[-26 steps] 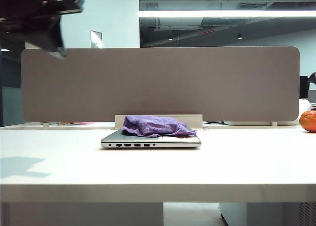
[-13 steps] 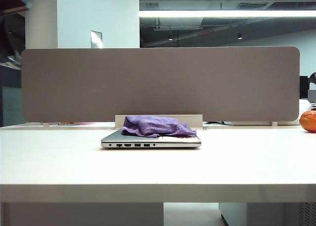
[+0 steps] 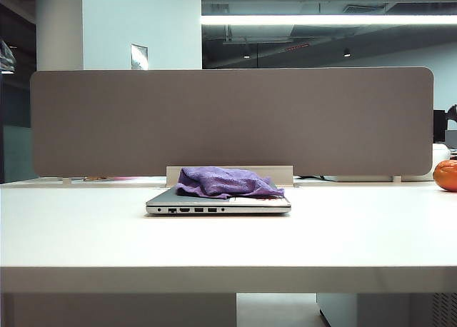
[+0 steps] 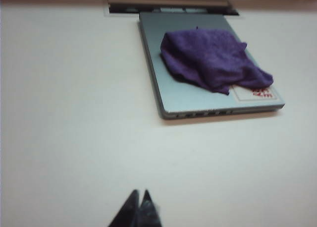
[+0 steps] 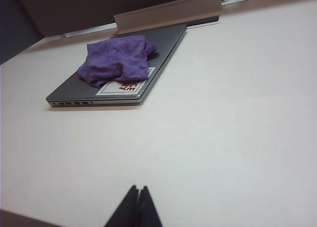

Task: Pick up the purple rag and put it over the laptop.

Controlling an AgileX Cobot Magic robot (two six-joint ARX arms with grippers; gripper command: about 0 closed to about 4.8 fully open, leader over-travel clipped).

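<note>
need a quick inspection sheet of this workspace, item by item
surface: white table, mostly bare
job's things: purple rag bunched on the closed laptop, lid and sticker partly uncovered
clutter: orange round object at the table's far right edge
grippers: left end effector shut, above bare table; right end effector shut, above bare table
cables: a dark one beneath the divider
surroundings: grey divider panel behind the table, office beyond

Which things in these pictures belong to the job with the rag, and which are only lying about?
Belong to the job:
- purple rag, lying bunched on the laptop lid
- laptop, closed, on the table
- left gripper, shut, empty, away from the laptop

Only lying about:
- orange fruit at the far right
- grey divider panel behind
- right gripper, shut, empty
</note>
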